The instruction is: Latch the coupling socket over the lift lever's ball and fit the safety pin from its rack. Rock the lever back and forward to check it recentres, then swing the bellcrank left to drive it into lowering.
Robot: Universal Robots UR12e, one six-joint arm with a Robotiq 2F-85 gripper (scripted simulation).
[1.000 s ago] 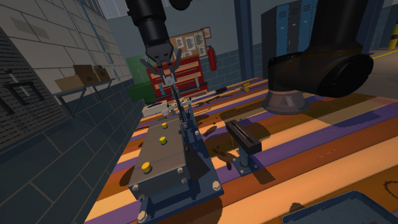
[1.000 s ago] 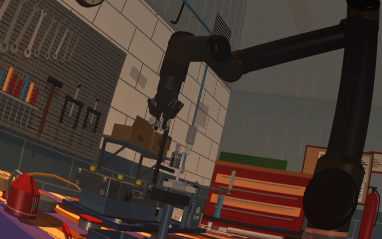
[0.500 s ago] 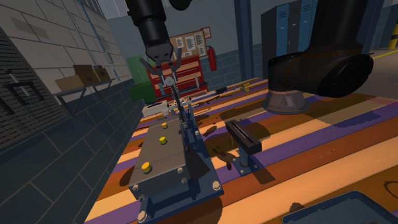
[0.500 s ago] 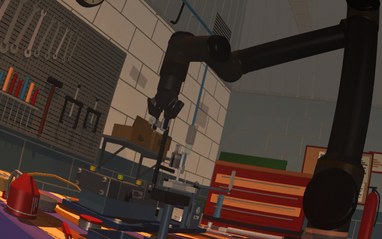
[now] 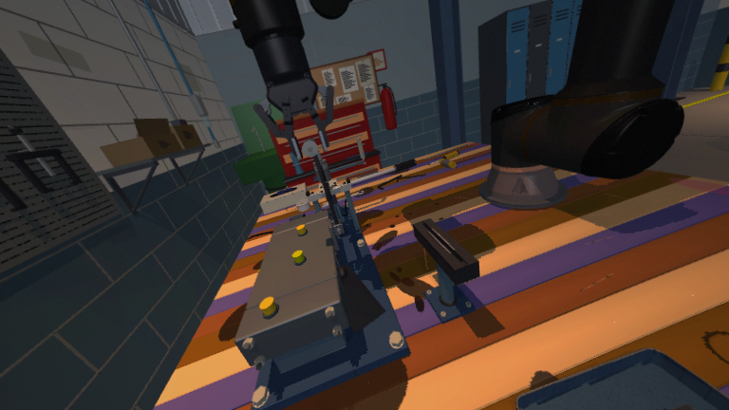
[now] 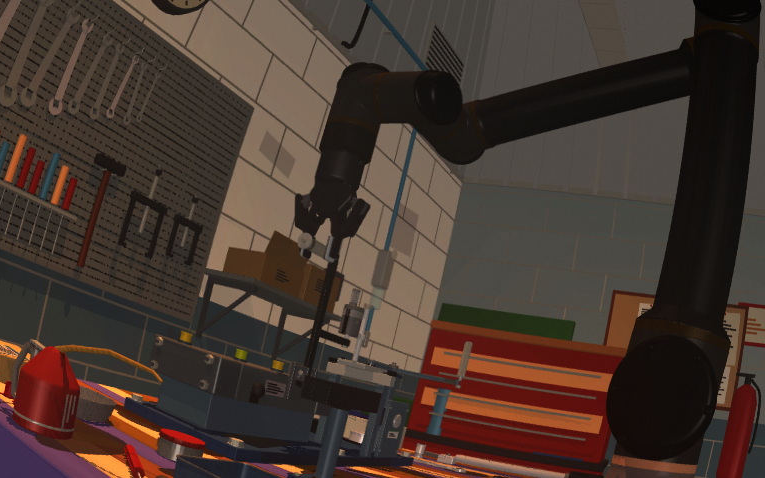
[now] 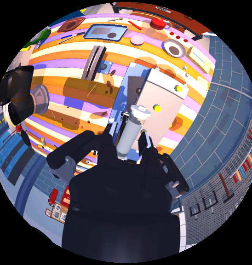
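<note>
The pale grip at the top of the dark lift lever sits between the fingers of my gripper. The gripper is open and holds nothing. The lever rises from the blue bracket beside the grey valve block, which carries yellow knobs. The linkage and coupling parts lie behind the lever's foot, too small to make out. The slotted pin rack stands on a post to the right of the block.
A blue tray lies at the near bench edge. The arm's base stands on the striped bench to the right. A red canister and small parts sit at the bench's end. A wall with a pegboard runs along the left side.
</note>
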